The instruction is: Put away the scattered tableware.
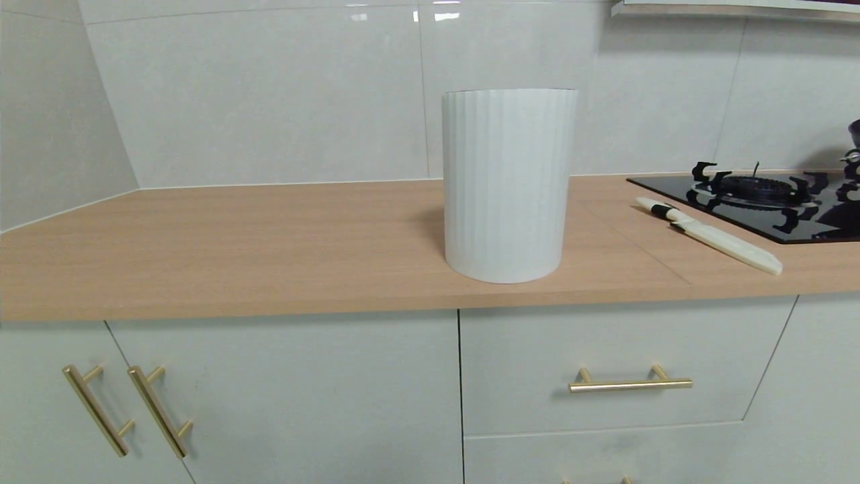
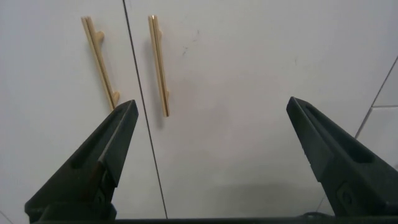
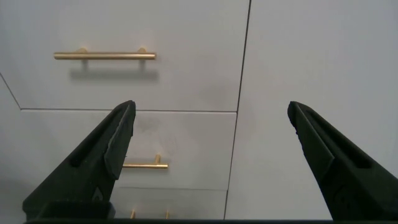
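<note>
A tall white ribbed container (image 1: 505,185) stands upright on the wooden countertop (image 1: 269,249), near its front edge. To its right a cream knife with a black band on the handle (image 1: 709,234) lies flat on the counter beside the stove. My left gripper (image 2: 211,109) is open and empty, facing white cabinet doors with two gold handles (image 2: 158,65). My right gripper (image 3: 211,112) is also open and empty, facing white drawer fronts with gold handles (image 3: 104,56).
A black glass hob with a burner grate (image 1: 759,188) fills the counter's far right. White tiled wall runs behind. Below the counter are cabinet doors (image 1: 269,403) and a drawer with a gold handle (image 1: 630,384).
</note>
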Available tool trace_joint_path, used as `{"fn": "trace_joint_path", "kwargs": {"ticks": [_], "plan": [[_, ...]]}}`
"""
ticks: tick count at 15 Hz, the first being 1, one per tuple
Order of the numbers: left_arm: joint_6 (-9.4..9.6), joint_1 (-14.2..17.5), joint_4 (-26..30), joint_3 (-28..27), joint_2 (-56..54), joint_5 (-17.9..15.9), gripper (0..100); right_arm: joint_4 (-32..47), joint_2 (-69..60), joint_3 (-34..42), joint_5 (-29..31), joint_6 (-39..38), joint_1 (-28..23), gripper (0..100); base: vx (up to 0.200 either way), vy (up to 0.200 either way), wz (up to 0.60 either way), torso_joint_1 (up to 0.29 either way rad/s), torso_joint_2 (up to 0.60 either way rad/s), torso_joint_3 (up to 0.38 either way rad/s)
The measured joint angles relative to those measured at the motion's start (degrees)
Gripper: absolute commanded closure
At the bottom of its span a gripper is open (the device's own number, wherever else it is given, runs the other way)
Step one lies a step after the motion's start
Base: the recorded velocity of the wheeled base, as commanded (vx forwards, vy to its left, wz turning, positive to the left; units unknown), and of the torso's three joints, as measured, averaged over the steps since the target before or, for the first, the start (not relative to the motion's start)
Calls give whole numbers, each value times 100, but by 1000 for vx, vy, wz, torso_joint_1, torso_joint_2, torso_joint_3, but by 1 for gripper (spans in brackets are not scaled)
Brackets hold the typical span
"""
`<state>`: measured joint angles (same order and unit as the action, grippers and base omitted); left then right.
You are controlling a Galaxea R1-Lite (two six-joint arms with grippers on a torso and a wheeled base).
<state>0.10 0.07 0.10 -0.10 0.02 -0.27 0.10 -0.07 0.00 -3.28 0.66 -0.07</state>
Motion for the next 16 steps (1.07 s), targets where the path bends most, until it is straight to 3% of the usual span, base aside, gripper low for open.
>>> {"fn": "trace_joint_path", "kwargs": {"ticks": [16], "plan": [[0,0,-2,0,0,2,0,0,0,0,5,0,-2,0,0,0,0,174,-457,-281]]}}
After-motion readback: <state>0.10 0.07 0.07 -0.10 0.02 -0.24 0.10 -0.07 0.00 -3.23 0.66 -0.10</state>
